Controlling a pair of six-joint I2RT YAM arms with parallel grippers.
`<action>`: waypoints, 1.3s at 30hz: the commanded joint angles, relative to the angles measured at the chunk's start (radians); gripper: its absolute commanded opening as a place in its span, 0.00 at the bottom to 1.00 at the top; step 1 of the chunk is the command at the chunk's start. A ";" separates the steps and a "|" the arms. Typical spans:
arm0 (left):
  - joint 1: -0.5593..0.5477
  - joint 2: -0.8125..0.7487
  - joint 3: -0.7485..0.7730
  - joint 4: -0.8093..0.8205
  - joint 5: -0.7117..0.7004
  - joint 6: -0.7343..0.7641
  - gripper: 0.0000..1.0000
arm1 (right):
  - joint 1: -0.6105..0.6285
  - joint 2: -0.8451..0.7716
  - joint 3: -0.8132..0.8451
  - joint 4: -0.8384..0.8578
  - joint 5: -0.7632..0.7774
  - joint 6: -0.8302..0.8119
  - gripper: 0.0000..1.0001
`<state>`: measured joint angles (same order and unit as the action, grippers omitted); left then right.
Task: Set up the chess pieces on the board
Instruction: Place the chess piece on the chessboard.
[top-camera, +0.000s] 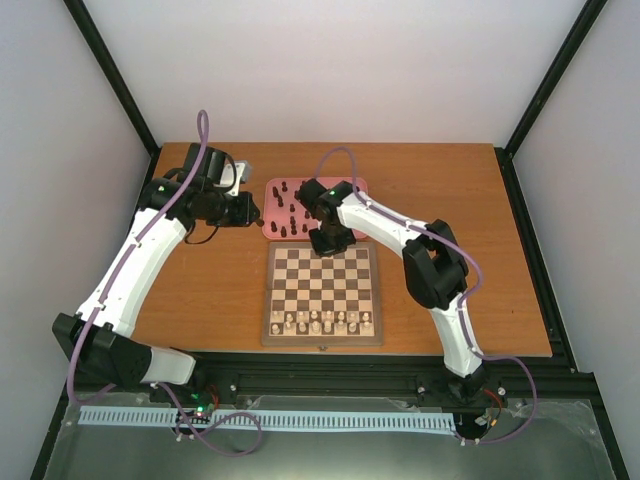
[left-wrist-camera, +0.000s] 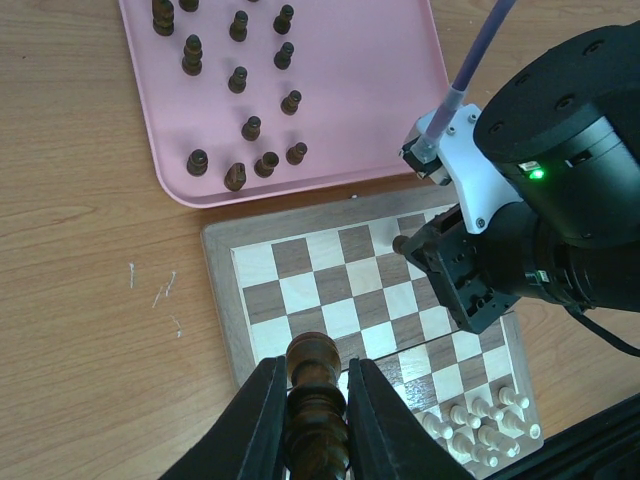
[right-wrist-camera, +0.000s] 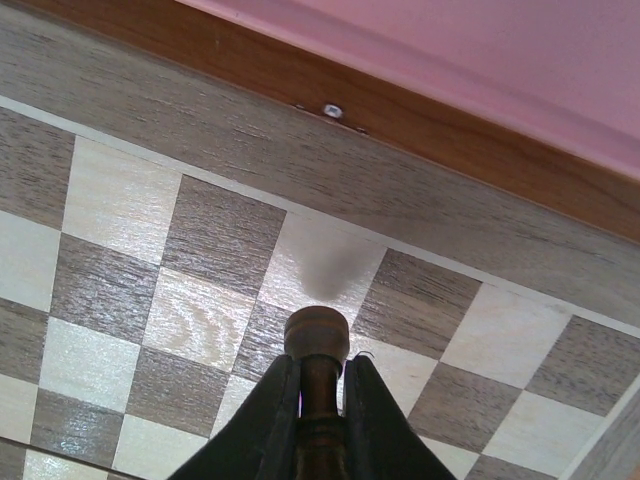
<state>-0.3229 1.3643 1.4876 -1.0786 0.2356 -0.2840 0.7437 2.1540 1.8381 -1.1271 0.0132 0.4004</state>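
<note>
Right wrist view: two fingers (right-wrist-camera: 262, 425) pinch one chess piece (right-wrist-camera: 316, 336).

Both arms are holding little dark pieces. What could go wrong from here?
The right fingers pinch a dark chess piece by its slim neck over the board; it might topple when released. The left fingers, holding another dark piece, sit near the right arm; they could bump.

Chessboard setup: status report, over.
Left gripper shut on dark piece, beside pink tray. Right gripper shut on second dark piece, low over board's far row. Other dark pieces on tray; square beneath bare.
</note>
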 joint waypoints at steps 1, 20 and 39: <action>-0.005 0.002 0.017 -0.011 0.005 -0.003 0.01 | -0.007 0.032 0.005 0.013 -0.009 -0.012 0.03; -0.005 0.018 0.019 -0.008 0.008 0.013 0.01 | -0.012 0.112 0.121 -0.047 0.015 -0.013 0.03; -0.005 0.020 0.025 -0.007 0.010 0.008 0.01 | -0.012 0.118 0.177 -0.116 0.034 -0.025 0.08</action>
<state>-0.3229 1.3815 1.4876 -1.0782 0.2359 -0.2836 0.7391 2.2604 1.9827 -1.2308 0.0238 0.3817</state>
